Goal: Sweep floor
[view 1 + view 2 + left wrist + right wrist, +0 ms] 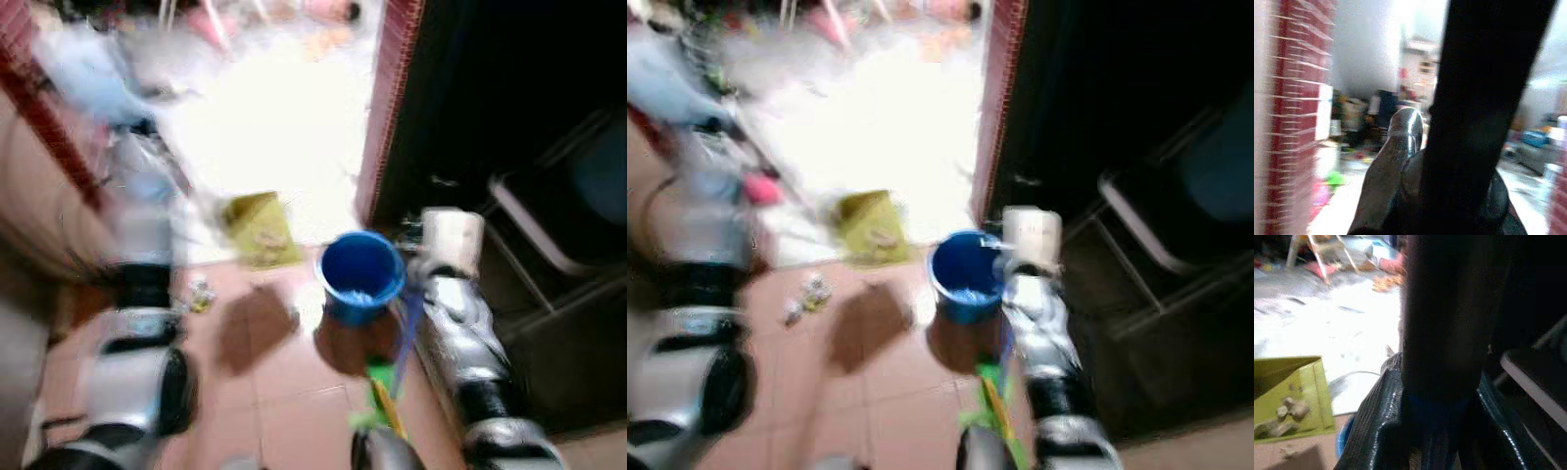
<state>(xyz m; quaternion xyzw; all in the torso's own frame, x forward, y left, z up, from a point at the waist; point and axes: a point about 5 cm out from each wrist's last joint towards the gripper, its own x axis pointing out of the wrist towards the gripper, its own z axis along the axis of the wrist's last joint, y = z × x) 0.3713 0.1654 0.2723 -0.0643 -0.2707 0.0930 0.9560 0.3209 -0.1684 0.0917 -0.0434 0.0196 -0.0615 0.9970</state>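
The views are blurred by motion. A yellow dustpan point(260, 230) lies on the tiled floor and holds crumbs point(1283, 416); a thin handle runs from it toward my left arm point(137, 294). In the left wrist view my left gripper point(1449, 147) is shut on a black pole point(1484, 73). My right gripper point(1437, 382) is shut on a dark handle point(1444, 308). A blue-purple broom handle point(411, 313) slants down beside my right arm point(460, 333) to a green head point(377, 392). Small scraps point(201, 294) lie on the tiles.
A blue bucket point(361, 274) stands just left of my right arm. A red brick pillar point(387, 108) divides the bright cluttered room ahead from a dark area on the right, where a chair frame point(549, 225) stands. A low wall point(39, 186) borders the left.
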